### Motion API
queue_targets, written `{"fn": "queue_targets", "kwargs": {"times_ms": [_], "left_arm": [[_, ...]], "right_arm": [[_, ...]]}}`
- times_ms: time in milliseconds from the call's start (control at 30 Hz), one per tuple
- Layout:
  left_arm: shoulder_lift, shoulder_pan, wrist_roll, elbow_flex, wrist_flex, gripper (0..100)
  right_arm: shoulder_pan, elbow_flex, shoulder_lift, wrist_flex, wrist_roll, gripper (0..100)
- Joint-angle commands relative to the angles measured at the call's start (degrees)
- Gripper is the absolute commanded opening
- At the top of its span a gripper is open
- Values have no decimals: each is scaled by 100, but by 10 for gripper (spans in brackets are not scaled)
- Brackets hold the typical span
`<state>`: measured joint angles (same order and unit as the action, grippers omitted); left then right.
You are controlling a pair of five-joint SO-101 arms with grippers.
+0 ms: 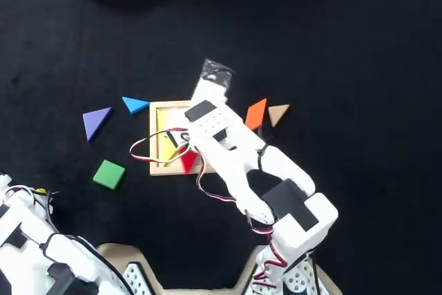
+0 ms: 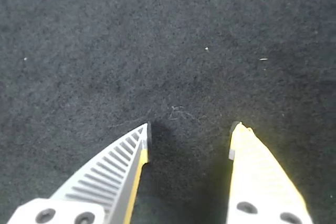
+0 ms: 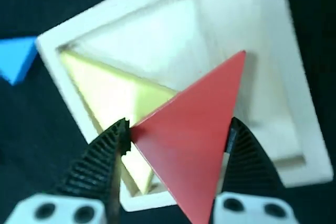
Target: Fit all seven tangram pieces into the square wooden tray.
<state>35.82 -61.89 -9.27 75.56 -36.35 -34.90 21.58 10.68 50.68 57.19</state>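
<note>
Counter [image 1: 345, 46]: black cloth; left jaws spread above a bare patch.
Tray [image 1: 160, 107]: mid-counter.
Red triangle [image 3: 194, 135]: pinched in the right jaws, over the tray's edge.
Yellow triangle [image 3: 113, 90]: flat inside the tray.
Loose pieces: purple triangle [image 1: 94, 121], green square [image 1: 109, 174], blue triangle [image 1: 135, 104] left of tray; orange piece [image 1: 256, 113], tan triangle [image 1: 278, 112] right.

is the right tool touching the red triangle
Touching. The right wrist view shows the right tool closed on the red triangle, with one side pressed against each of two edges.

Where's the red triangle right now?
Right wrist view: red triangle clamped in the right gripper, above the tray, partly covering the yellow triangle inside.
</note>
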Motion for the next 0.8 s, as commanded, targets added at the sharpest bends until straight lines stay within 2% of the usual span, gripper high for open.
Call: {"fn": "queue_targets", "kwargs": {"times_ms": [0,133,333,400,467,600,667,767], "left_arm": [[105,101,-18,-4,70,252],[105,101,-18,-4,70,252],[105,101,-9,-13,70,252],[105,101,-9,-13,70,252],[105,101,-9,-13,79,252],[105,110,-9,-13,79,252],[105,110,-9,-13,79,252],[105,110,-9,-13,79,252]], "right_arm": [[-97,-154,-295,220,1582,159],[-70,-154,-277,202,1916,160],[-97,-163,-259,176,1732,181],[-167,-171,-259,193,1442,262],[-316,-136,-259,211,1380,392],[-501,-4,-259,176,1829,631],[-501,4,-259,176,1899,686],[-501,-22,-259,176,1908,681]]}}
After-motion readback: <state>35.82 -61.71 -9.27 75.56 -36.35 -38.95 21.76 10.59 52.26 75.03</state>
